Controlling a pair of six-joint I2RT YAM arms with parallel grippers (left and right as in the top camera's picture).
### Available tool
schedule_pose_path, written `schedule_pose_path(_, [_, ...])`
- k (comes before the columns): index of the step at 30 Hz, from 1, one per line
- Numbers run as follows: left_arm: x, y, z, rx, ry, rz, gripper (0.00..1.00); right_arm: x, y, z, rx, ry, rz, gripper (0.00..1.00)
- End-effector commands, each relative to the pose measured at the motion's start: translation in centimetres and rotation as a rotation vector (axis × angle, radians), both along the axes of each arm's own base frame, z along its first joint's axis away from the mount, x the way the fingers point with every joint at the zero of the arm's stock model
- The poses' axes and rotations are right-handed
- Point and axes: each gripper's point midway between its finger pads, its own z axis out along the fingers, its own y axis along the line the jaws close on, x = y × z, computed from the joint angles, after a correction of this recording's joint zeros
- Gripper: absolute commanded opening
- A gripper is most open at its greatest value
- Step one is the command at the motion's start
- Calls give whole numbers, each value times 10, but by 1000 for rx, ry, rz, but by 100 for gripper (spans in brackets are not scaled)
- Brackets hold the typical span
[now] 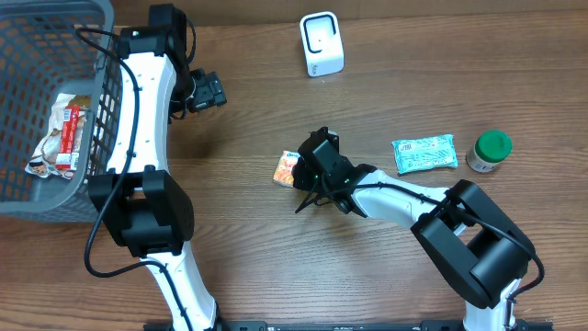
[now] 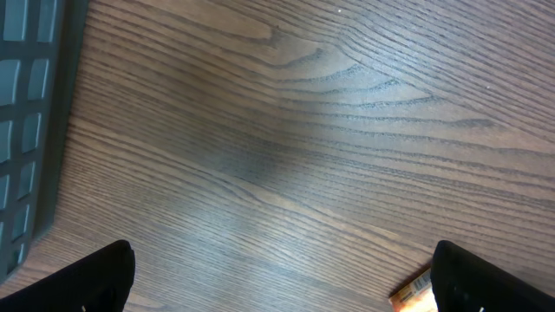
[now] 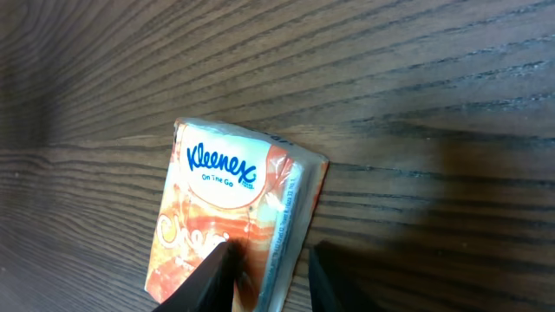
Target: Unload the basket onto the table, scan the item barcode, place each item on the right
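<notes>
You had a dark wood-grain table (image 1: 239, 110) under both arms, and no more of the room showed. The tissue pack (image 3: 225, 217) lay flat near the table's middle, printed face up. Its long axis ran roughly front to back, with the logo end toward the far side. That gripper's 2 fingers (image 3: 212, 277) stood narrowly apart astride 1 long edge of the pack, and I cannot tell whether they pinched it. Your left gripper (image 2: 277, 277) hung spread wide over bare wood with nothing between its fingers. The grey basket (image 1: 28, 55) at the far left held more than 1 snack packet (image 1: 62, 133). A white scanner (image 1: 322, 44) stood at the far side. A green packet (image 1: 424, 154) and a green-lidded jar (image 1: 489, 151) sat on the right.
</notes>
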Motion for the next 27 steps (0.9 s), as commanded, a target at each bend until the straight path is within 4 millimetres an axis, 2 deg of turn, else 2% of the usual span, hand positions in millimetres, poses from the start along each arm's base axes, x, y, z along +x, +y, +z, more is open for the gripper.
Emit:
schedule_pose_path(1, [-1, -2, -1, -6, 4, -22, 100, -2, 0, -7, 3, 21, -3, 29])
schedule_pose_path(5, [-1, -2, -1, -6, 4, -22, 100, 4, 5, -1, 35, 1, -16, 29])
schedule_pose_path(9, [-1, -2, -1, -6, 4, -22, 100, 6, -4, -5, 28, 32, -117, 29])
schedule_pose_path(17, [-1, -2, -1, -6, 4, -22, 100, 5, -7, 1, 16, 26, -107, 28])
schedule_pose_path(22, [-1, -2, -1, -6, 4, -22, 100, 6, -23, 29, -62, -46, -75, 28])
schedule_pose_path(24, [-1, -2, -1, -6, 4, -22, 100, 4, -38, 39, -119, -66, -100, 28])
schedule_pose_path(27, [-1, -2, -1, -6, 4, -22, 100, -1, -60, 42, -206, -58, -138, 27])
